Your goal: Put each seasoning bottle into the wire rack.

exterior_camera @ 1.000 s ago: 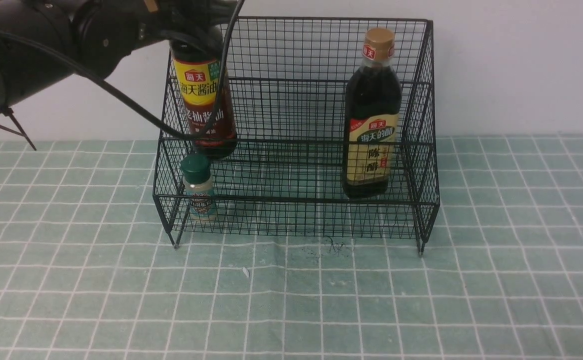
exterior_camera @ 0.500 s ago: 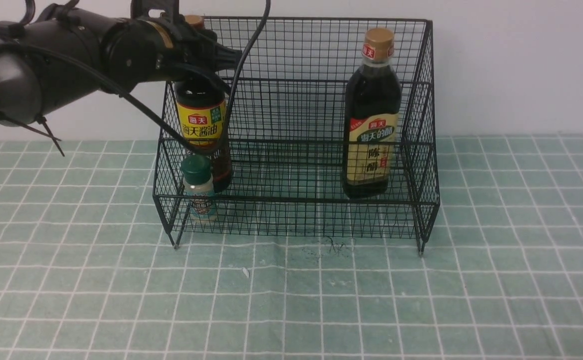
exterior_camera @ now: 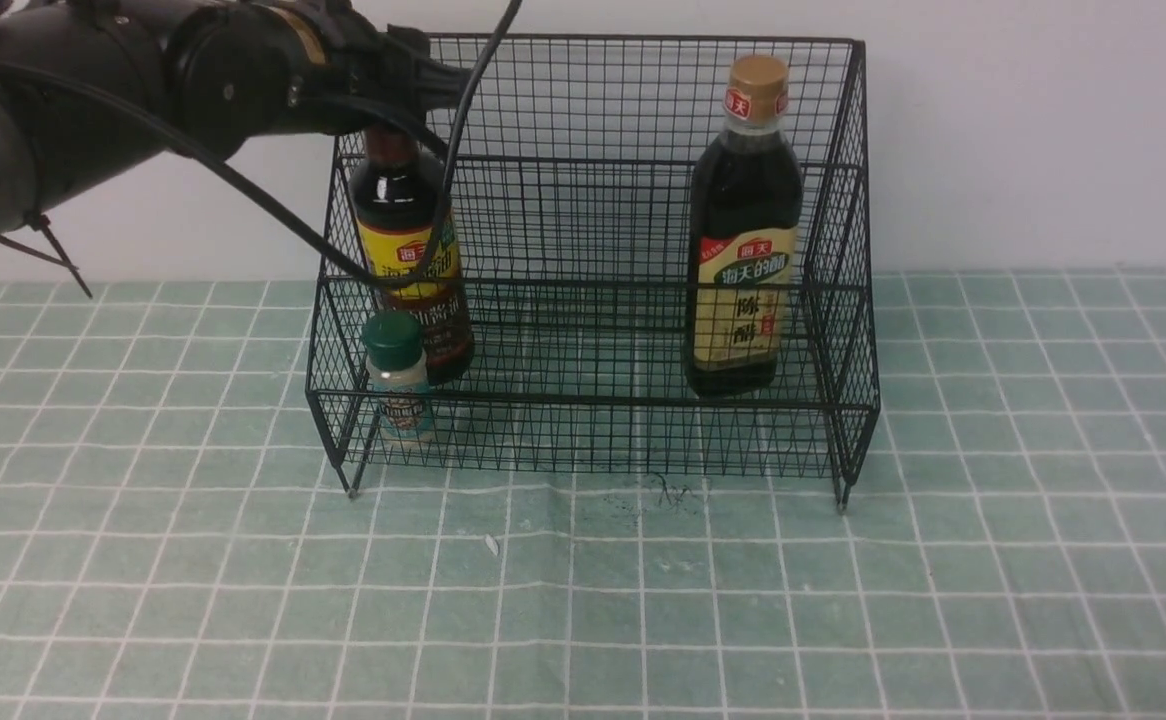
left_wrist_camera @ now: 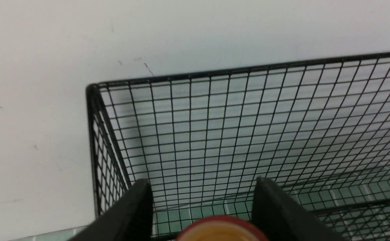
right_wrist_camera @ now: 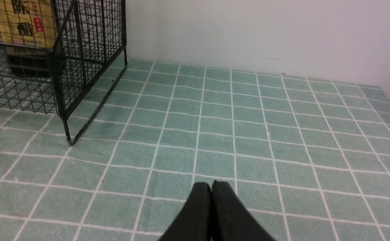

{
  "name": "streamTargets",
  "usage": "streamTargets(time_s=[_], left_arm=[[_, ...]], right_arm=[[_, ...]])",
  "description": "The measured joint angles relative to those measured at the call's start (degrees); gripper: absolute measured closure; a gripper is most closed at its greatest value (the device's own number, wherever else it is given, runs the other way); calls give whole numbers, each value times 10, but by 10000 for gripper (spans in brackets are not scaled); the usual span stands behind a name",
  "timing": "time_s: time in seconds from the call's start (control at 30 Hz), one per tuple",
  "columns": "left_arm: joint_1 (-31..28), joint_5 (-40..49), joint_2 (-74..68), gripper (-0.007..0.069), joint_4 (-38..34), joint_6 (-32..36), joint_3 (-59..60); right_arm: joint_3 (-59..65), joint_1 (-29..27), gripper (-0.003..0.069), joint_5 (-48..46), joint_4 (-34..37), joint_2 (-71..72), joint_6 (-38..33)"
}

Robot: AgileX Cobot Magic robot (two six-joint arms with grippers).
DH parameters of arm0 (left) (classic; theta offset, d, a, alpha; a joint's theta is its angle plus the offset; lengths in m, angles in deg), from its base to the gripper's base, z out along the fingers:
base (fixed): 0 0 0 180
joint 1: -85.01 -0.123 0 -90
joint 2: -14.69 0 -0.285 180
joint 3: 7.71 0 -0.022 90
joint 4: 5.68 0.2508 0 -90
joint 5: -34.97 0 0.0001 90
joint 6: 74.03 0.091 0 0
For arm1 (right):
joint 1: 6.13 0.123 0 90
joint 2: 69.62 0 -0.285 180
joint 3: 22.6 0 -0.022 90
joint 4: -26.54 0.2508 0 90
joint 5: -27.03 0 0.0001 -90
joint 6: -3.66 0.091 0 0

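Left wrist view: left tool (left_wrist_camera: 201,204) stands open — its fingers (left_wrist_camera: 138,207) flank the tall bottle's cap (left_wrist_camera: 220,230), apart from it, inside the wire rack (left_wrist_camera: 248,134).

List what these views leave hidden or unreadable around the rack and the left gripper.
- Left gripper, wrist view: lower part of the tall bottle's cap runs off the picture's edge.
- Front view: the left arm hides the tall bottle's top.
- Green-capped shaker, front view: label too small, crossed by the wire rack's mesh.
- Tan-capped bottle, right wrist view: upper part cut off.
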Motion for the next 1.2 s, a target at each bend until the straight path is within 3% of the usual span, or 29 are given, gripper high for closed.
streamTargets(time_s=[0.57, 0.77, 0.8, 0.83, 1.03, 1.2], left_arm=[[0, 69, 147, 284, 21, 21, -1], [0, 233, 222, 502, 17, 21, -2], [0, 241, 224, 502, 17, 22, -2], [0, 312, 241, 576, 14, 23, -2], [0, 451, 309, 631, 11, 26, 5], [0, 447, 430, 631, -16, 26, 87]], right_arm=[[0, 0, 673, 0, 0, 0, 0], [0, 0, 673, 0, 0, 0, 0], [0, 0, 673, 0, 0, 0, 0], [0, 0, 673, 0, 0, 0, 0], [0, 0, 673, 0, 0, 0, 0], [0, 0, 673, 0, 0, 0, 0]])
